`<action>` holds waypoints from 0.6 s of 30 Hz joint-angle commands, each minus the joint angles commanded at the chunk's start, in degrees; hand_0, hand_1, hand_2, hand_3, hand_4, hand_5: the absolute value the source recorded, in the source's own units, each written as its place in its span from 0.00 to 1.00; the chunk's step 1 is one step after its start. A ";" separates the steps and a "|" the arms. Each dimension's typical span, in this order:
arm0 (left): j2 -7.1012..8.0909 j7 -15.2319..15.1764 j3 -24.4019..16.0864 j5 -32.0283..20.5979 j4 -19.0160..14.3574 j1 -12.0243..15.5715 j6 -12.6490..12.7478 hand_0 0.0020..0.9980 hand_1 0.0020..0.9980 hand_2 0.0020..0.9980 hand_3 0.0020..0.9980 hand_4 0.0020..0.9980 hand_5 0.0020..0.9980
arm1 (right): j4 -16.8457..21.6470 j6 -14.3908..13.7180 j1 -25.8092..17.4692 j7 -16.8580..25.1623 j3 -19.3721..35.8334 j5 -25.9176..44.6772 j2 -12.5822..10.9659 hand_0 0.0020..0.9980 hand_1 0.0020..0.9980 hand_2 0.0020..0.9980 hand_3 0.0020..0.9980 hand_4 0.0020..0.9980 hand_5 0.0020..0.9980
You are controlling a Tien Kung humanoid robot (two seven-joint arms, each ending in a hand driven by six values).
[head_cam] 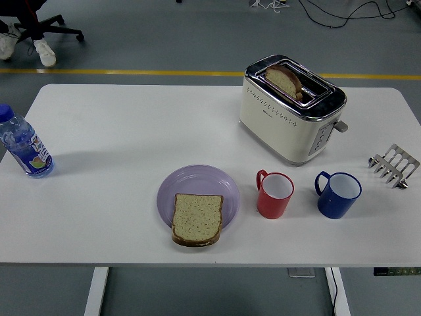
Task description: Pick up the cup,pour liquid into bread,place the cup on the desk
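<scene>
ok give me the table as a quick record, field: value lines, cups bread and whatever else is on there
red cup: upright, right of the plate, handle to the left
blue cup: upright, right of the red cup
bread slice: flat on the purple plate, overhanging its near rim
toaster: far right, a slice standing in a slot
toast rack: right edge
water bottle: left edge
robot hands: none in view
</scene>
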 joint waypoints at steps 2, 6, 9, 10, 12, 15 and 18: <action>-0.02 0.01 -0.14 0.06 0.01 -0.01 0.02 0.64 0.67 0.68 0.57 0.38 1.00 | -0.44 0.00 0.18 0.18 0.24 3.23 0.01 0.52 0.49 0.60 0.55 0.70 0.43; -0.17 -0.01 -0.46 0.05 0.04 -0.02 0.05 0.64 0.67 0.68 0.57 0.38 1.00 | -1.14 0.16 0.76 0.12 0.24 5.95 -0.07 0.52 0.49 0.60 0.55 0.70 0.43; -0.25 0.00 -0.41 0.08 0.06 -0.13 0.03 0.64 0.66 0.68 0.57 0.38 1.00 | -1.49 -0.06 0.97 -0.18 0.05 6.73 -0.02 0.54 0.52 0.62 0.58 0.69 0.42; -0.27 0.00 -0.39 0.05 0.06 -0.14 0.03 0.64 0.66 0.68 0.57 0.38 1.00 | -1.60 -0.23 0.99 -0.30 -0.07 6.79 -0.01 0.54 0.52 0.62 0.58 0.69 0.42; -0.31 -0.01 -0.32 -0.01 0.07 -0.14 0.03 0.64 0.66 0.68 0.57 0.38 1.00 | -2.00 -1.05 1.05 -0.80 -0.36 6.72 0.04 0.54 0.52 0.62 0.58 0.69 0.42; -0.35 -0.01 -0.33 0.03 0.09 -0.18 0.05 0.64 0.66 0.68 0.57 0.38 1.00 | -2.80 -1.95 1.13 -2.01 -0.77 6.23 0.06 0.55 0.53 0.63 0.59 0.69 0.41; -0.35 -0.01 -0.35 0.08 0.08 -0.19 0.05 0.64 0.66 0.68 0.57 0.38 1.00 | -3.27 -2.44 1.19 -2.91 -1.12 6.14 0.08 0.55 0.53 0.63 0.59 0.69 0.41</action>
